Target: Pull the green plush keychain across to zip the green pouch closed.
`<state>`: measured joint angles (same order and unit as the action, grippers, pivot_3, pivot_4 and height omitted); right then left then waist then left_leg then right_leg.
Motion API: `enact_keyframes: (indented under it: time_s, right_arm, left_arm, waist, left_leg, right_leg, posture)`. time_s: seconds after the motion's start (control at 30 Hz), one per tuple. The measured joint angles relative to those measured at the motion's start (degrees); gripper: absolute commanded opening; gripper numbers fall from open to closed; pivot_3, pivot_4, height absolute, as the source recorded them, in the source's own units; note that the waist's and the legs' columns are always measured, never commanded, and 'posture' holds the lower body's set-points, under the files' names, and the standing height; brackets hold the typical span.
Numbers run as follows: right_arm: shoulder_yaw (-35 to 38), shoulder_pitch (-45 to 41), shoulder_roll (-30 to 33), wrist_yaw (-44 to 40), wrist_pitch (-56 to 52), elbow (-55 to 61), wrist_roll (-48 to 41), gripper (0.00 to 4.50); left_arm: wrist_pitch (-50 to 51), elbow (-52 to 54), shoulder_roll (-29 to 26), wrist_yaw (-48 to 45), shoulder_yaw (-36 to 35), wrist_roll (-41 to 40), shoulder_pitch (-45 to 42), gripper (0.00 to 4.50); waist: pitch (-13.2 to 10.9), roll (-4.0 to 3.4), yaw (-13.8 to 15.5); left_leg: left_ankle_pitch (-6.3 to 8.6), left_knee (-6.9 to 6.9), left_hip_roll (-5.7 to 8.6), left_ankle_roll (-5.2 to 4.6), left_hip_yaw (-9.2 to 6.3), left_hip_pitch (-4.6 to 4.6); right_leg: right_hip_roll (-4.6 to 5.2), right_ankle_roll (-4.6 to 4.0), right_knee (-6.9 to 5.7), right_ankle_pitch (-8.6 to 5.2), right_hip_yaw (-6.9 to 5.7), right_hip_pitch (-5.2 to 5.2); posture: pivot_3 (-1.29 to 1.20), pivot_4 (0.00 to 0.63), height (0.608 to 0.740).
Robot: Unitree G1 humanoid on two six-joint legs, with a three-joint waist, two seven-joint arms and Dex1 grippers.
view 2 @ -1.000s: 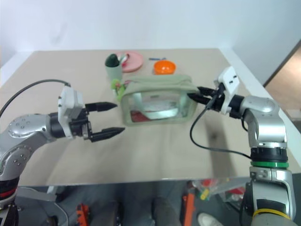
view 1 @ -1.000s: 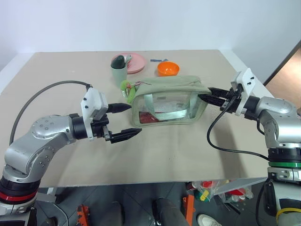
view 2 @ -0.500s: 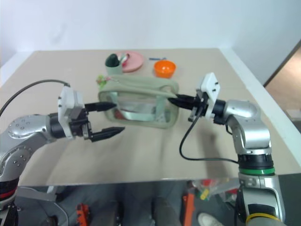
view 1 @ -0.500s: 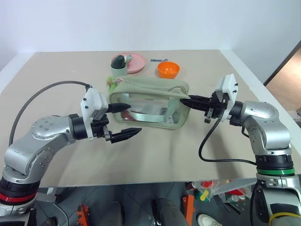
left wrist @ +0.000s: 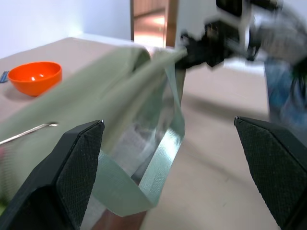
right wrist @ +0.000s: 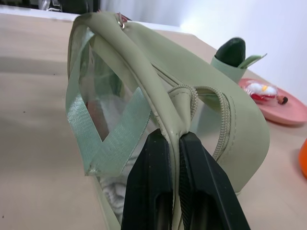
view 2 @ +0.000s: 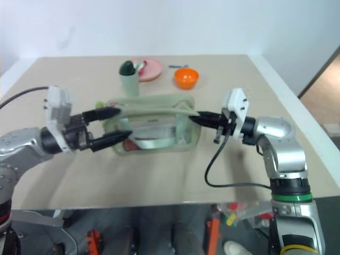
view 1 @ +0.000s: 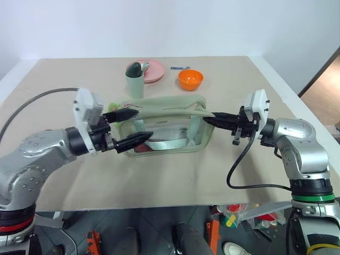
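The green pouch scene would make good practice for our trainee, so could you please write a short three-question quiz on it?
1. True or false: the right end effector is shut on an end of the green pouch.
2. Which bowl stands behind the pouch: A orange, B blue, C white?
3. Fill in: the left end effector, at the pouch's other end, has its fingers ____.

Key: 1 true; 2 A, the orange bowl; 3 open.
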<state>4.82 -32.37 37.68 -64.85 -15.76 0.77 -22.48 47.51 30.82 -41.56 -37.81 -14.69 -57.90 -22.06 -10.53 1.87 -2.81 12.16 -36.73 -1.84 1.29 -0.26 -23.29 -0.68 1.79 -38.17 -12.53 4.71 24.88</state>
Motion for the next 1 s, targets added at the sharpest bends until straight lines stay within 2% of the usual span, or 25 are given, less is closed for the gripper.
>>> enact_keyframes:
  time_s: [0.03,0.1,0.23,0.37,0.47,0.73,1.0]
  right_arm:
    - [0.02,0.66,0.17,-0.01,0.18,0.09,-0.3,0.04]
    - [0.04,0.99,0.21,0.01,0.21,0.3,-0.48,0.04]
    - [0.38,2.61,0.47,0.41,0.22,1.52,-1.0,0.04]
    - [0.48,3.31,0.5,1.39,0.22,2.97,-1.1,0.04]
    - [0.68,4.39,0.56,1.73,0.18,4.02,-1.59,0.04]
    - [0.62,5.83,0.75,2.51,0.17,5.62,-2.02,0.04]
    - [0.61,6.1,1.07,2.62,0.92,5.8,-1.97,0.04]
  left_arm:
    - [2.24,-0.02,-1.31,2.33,-3.67,-4.95,0.72,4.5]
    - [2.8,-0.46,-3.04,3.05,-7.23,-6.13,2.62,4.5]
    - [-0.36,-6.92,-5.6,3.56,-13.4,0.17,8.92,4.5]
    - [-8.98,-13.84,-2.84,5.11,-12.19,10.74,9.88,4.5]
    - [-12.38,-16.91,1.14,6.04,-9.63,14.52,9.15,4.5]
    - [-13.9,-23.31,6.43,3.36,-5.78,15.41,4.14,4.5]
    - [-13.32,-34.29,7.01,-5.35,-1.6,15.29,-1.82,4.5]
  waist:
    - [0.0,0.0,-0.07]
    - [0.0,0.0,-0.15]
    - [0.0,-0.01,-0.01]
    - [0.02,0.02,0.1]
    - [0.04,0.06,0.11]
    - [0.03,0.07,-0.03]
    - [0.03,0.07,0.0]
  left_leg:
    - [0.0,0.0,-0.02,0.0,0.0,0.01]
    - [0.0,0.02,-0.02,0.0,0.02,0.05]
    - [-0.01,0.04,-0.02,0.0,-0.04,0.11]
    - [-0.03,-0.01,0.01,0.01,-0.02,0.11]
    - [-0.03,-0.04,0.02,0.01,0.02,0.1]
    - [-0.03,0.04,-0.04,0.01,0.01,0.1]
    - [-0.03,0.01,-0.01,0.01,0.01,0.08]
  right_leg:
    - [-0.01,0.0,0.0,0.0,0.0,0.0]
    - [-0.02,-0.01,-0.01,0.0,0.02,0.01]
    - [-0.03,-0.1,-0.02,-0.03,-0.08,-0.04]
    - [0.0,-0.17,0.0,-0.04,-0.06,-0.11]
    - [0.03,-0.08,0.01,0.01,-0.02,-0.13]
    - [-0.05,-0.04,-0.01,0.05,-0.02,-0.05]
    - [-0.04,-0.02,0.0,0.06,-0.02,-0.06]
  posture:
    - [0.0,0.15,0.74]
    - [0.0,0.15,0.74]
    - [0.0,0.15,0.74]
    - [0.0,0.15,0.74]
    - [0.0,0.15,0.74]
    - [0.0,0.15,0.74]
    - [0.0,0.15,0.74]
